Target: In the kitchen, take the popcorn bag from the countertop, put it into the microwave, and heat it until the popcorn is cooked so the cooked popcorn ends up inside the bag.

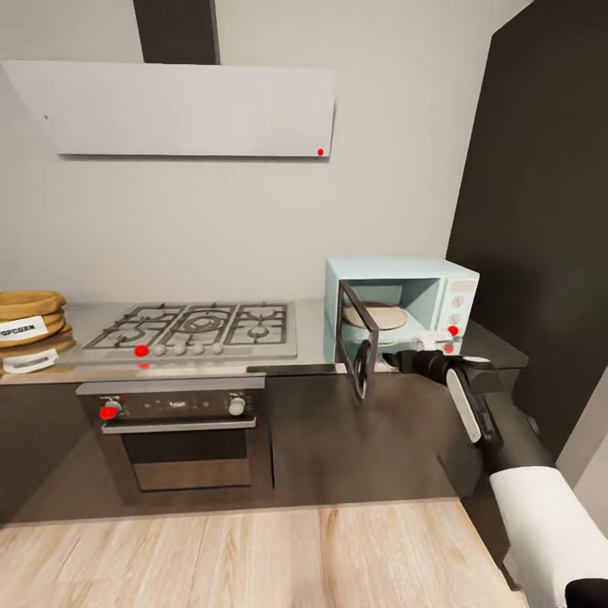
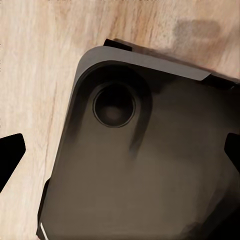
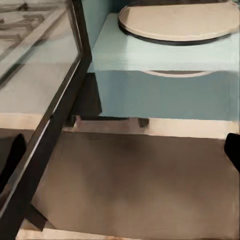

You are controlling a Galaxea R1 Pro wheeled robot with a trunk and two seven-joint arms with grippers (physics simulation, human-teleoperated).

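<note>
At the 9 o'clock edge of the head view, the popcorn bag [image 1: 25, 325] is cut off by the frame: only its tan rolled rim and part of the white label show, mirrored in the glossy grey table [image 1: 312, 333]. Across the table towards 3 o'clock, beyond the steel hob [image 1: 198, 329] with its grates, stands the mint-blue microwave [image 1: 422, 279], its dark-framed glass door [image 1: 359, 346] swung out past the table's front edge. Inside lies a round pale turntable [image 3: 180, 22], with open room above it.

The right arm reaches up from 5 o'clock, and the right gripper [image 1: 397, 359] sits at the door's lower outer corner, just in front of the cavity; whether it touches the door is hard to make out. Its dark fingers [image 3: 12, 152] appear in the right wrist view as tips at opposite picture edges, spread wide with nothing between them, the glass door running edge-on beside one of them.

Seen from the left wrist, the left gripper's fingers [image 2: 10, 152] likewise stand wide apart and empty, over a dark rounded panel [image 2: 145, 165] with a circular recess, above light wood floor [image 2: 35, 65]. Below the hob, a built-in oven [image 1: 181, 431] fronts the dark cabinets.
</note>
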